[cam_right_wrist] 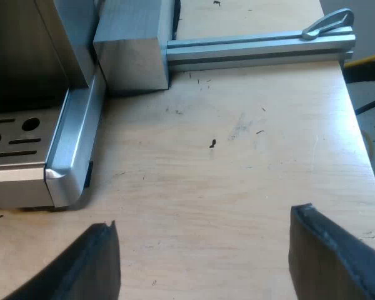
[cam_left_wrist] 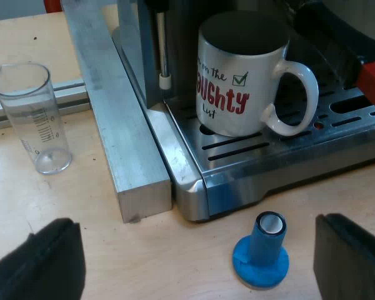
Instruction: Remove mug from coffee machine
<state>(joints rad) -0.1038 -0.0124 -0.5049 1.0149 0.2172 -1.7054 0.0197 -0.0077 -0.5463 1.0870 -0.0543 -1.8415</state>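
Note:
A white mug (cam_left_wrist: 240,75) with red and black lettering stands upright on the espresso machine's metal drip tray (cam_left_wrist: 262,156), its handle (cam_left_wrist: 297,100) turned toward the red end of the holder's handle (cam_left_wrist: 374,81). My left gripper (cam_left_wrist: 200,262) hovers open over the wooden table before the tray, apart from the mug, with the blue tamper (cam_left_wrist: 262,250) standing between its fingers (cam_left_wrist: 44,262). My right gripper (cam_right_wrist: 206,262) is open over bare wood beside a corner of the machine's base (cam_right_wrist: 69,169), holding nothing.
A clear measuring glass (cam_left_wrist: 34,119) stands on the table beside an aluminium bar (cam_left_wrist: 112,125) that runs along the machine's side. A steam wand (cam_left_wrist: 164,50) hangs close by the mug. In the right wrist view a metal block (cam_right_wrist: 131,47), a rail (cam_right_wrist: 256,50) and the table's edge (cam_right_wrist: 362,156) show.

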